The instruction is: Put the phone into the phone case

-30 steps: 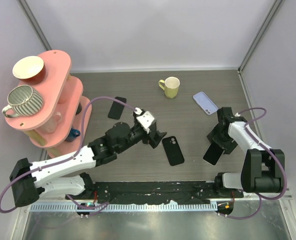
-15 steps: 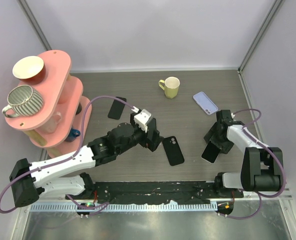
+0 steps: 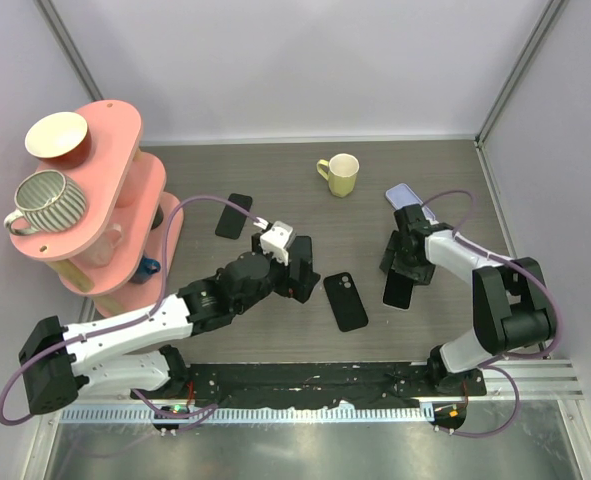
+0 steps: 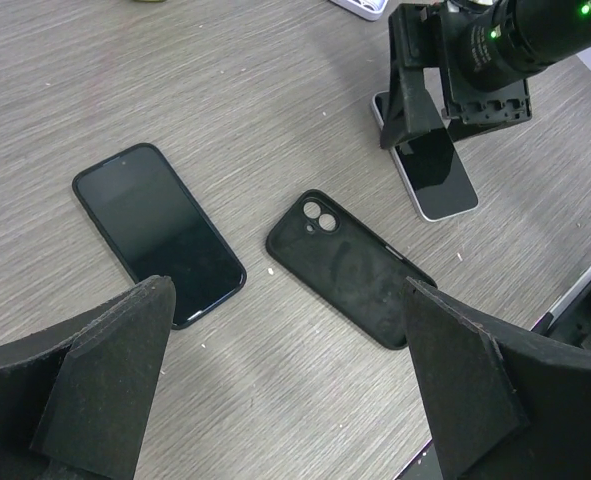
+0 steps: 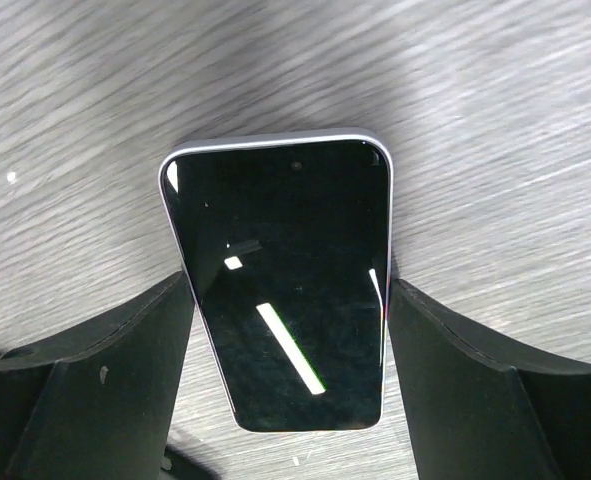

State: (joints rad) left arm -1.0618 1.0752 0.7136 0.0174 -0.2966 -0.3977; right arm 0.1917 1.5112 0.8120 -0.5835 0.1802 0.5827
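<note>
Far left: A pink tiered shelf [image 3: 115, 118] stands at the left edge of the tabletop [image 3: 275, 180], carrying a striped mug [image 3: 47, 200] and a cream bowl [image 3: 57, 133].
Black phone: The black phone [image 3: 234, 215] lies flat and screen-up just right of the shelf, with nothing touching it.
Left gripper: My left gripper [image 4: 286, 285] hovers high between the black phone and the black phone case, with its jaws spread wide and nothing between them.
Black phone case: The black phone case [image 3: 345, 300] lies flat at centre, its camera cut-out showing. It sits well below the left gripper's tips, and I see nothing touching it.
Yellow mug: The yellow mug [image 3: 341, 175] stands upright toward the back, well behind the black phone case.
Phone: The pale-edged phone [image 3: 397, 292] sits screen-up on the tabletop, near the black phone case on its right but apart from it.
Right gripper: My right gripper [image 5: 290, 290] straddles one end of the pale-edged phone and grips it, with a finger against each long edge.
Lavender case: The lavender case [image 3: 403, 192] lies just behind the right gripper, partly hidden by that arm.
</note>
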